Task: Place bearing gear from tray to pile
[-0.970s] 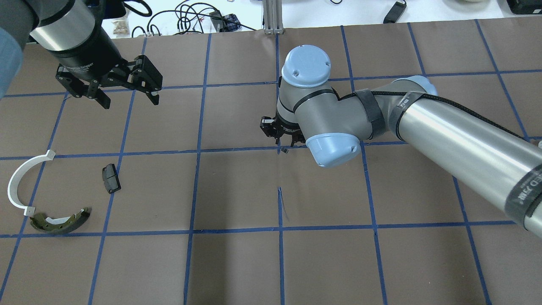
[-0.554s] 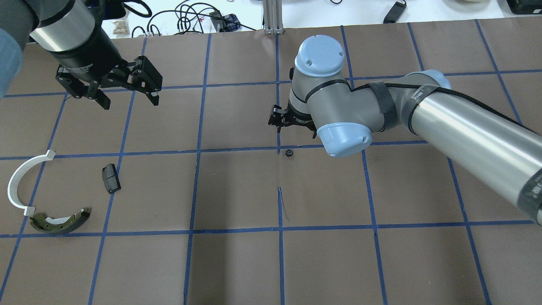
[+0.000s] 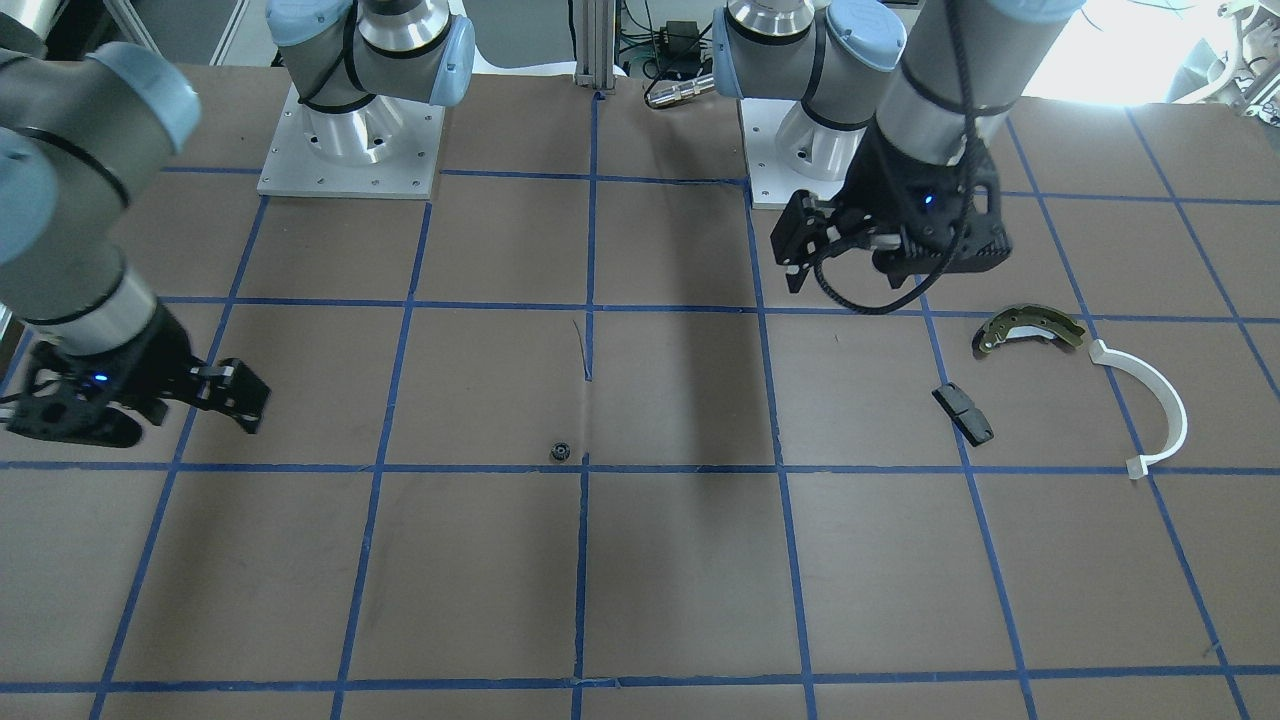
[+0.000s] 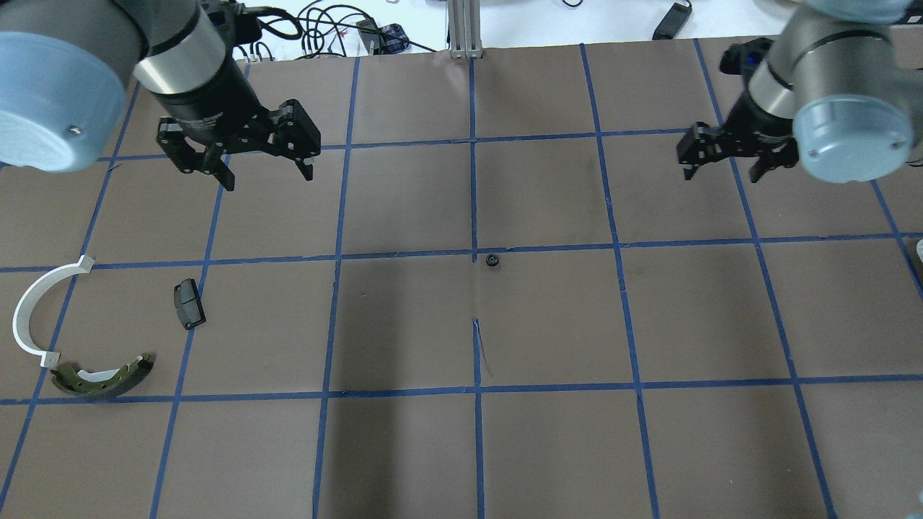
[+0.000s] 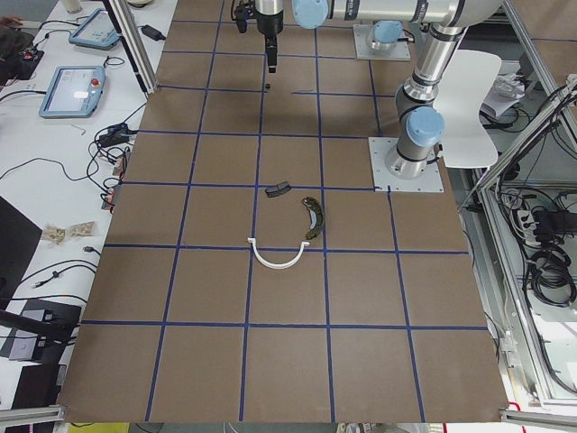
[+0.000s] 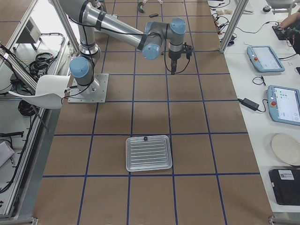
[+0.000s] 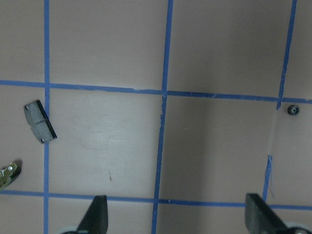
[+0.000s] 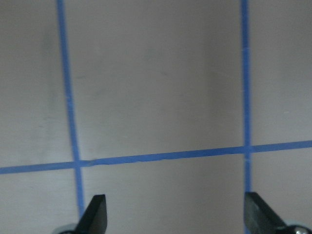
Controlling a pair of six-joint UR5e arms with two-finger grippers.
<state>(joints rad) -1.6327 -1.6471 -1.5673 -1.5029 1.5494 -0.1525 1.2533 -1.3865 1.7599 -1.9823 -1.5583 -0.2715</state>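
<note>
A table covered in brown paper (image 4: 404, 447), marked into squares by blue tape lines (image 4: 404, 255), fills both steep views; beyond its far edge at the top of the overhead view are a white bench with tangled black cables (image 4: 317, 25) and an aluminium post (image 4: 461, 29). The small black bearing gear (image 4: 492, 260) lies on the paper at the centre of the overhead view, just below a tape line and held by neither arm. It sits outside the shallow grey ribbed tray with a pale rim (image 6: 149, 153), which lies at lower centre of the exterior right view. A dark speck at that tray's upper rim is too small to identify. The pile lies well apart from the gear at the overhead view's lower left: a white plastic half-ring (image 4: 17, 317), an olive metal curved brake shoe (image 4: 101, 378) just beside its lower end, and a black oblong pad (image 4: 189, 303), the piece nearest the gear. The left gripper (image 4: 268, 179) hangs at upper left with its fingers spread wide and nothing between them. The right gripper (image 4: 721, 173), at upper right, is likewise spread wide and bare.
</note>
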